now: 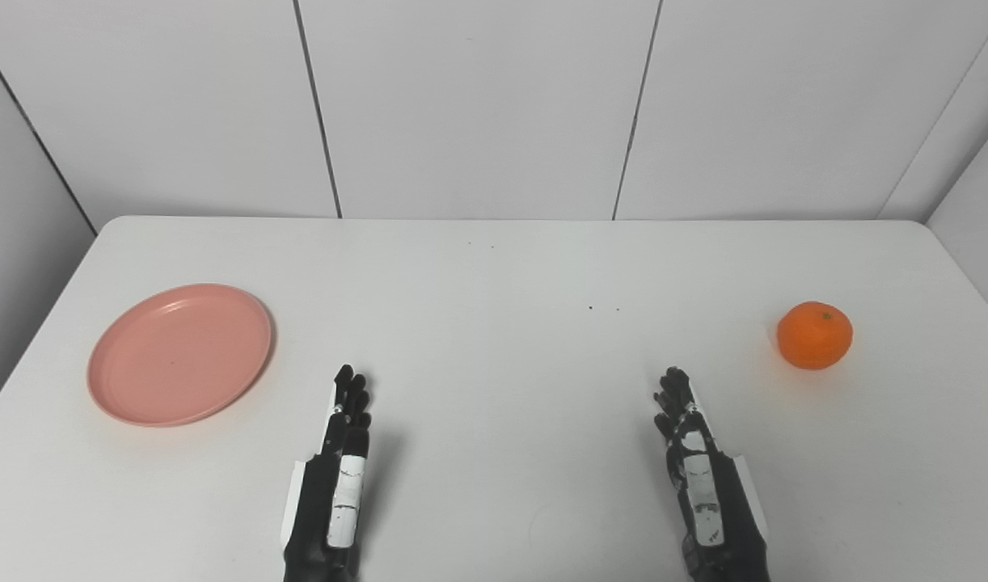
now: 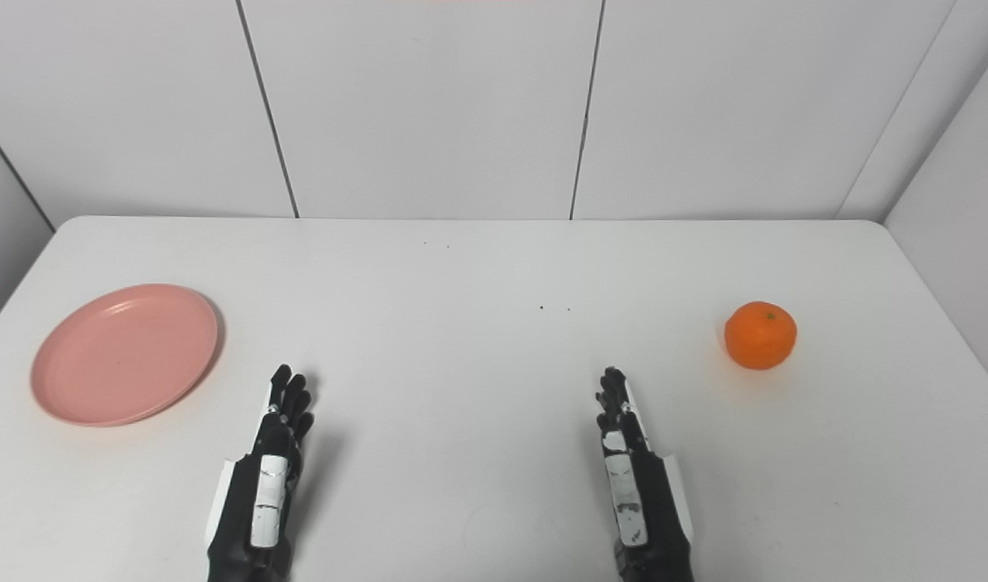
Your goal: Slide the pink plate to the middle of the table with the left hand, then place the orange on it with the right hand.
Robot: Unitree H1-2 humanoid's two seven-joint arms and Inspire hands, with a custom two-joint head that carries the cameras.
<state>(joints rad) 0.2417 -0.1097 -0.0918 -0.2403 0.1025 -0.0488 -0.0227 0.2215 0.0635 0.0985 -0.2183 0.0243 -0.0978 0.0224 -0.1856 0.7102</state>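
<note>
The pink plate [image 1: 180, 353] lies flat on the left side of the white table [image 1: 494, 275], with nothing on it. An orange [image 1: 815, 335] sits on the right side of the table, stem end up. My left hand [image 1: 339, 465] rests near the front edge, to the right of the plate and apart from it, fingers stretched forward and holding nothing. At the front right, my right hand [image 1: 696, 469] lies the same way, below and left of the orange, empty, with a clear gap to the fruit.
White panelled walls [image 1: 478, 105] close off the back and both sides of the table. A few tiny dark specks [image 1: 591, 308] mark the tabletop's middle.
</note>
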